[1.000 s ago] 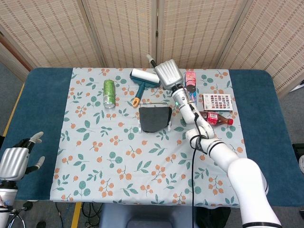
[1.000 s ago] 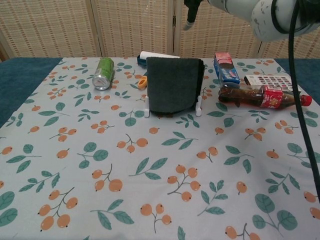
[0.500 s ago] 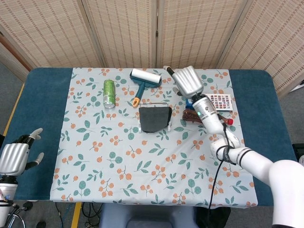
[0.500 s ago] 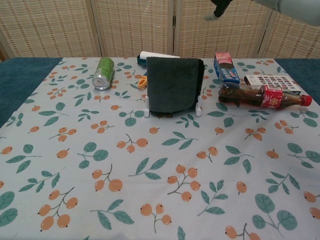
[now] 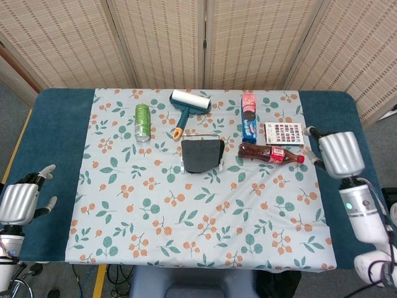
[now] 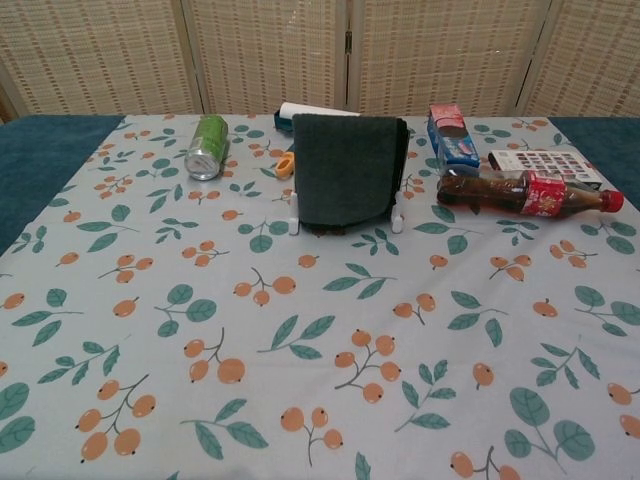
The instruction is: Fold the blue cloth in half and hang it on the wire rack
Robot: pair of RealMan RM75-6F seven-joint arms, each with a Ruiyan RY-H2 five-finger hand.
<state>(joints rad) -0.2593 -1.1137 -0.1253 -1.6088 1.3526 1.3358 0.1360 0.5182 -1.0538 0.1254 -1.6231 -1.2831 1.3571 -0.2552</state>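
Blue cloth hangs folded over wire rack mid-desk; left hand and right hand empty, fingers loosely apart; risk: uneven drape may slip off if desk bumped.

Woven folding screen stands behind the tabletop. Blue cover, floral cloth over it. Grey floor at left.

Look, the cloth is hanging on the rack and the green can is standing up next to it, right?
Not quite. The cloth does hang on the rack, but the green can is lying on its side, not standing. The chest view shows it best.
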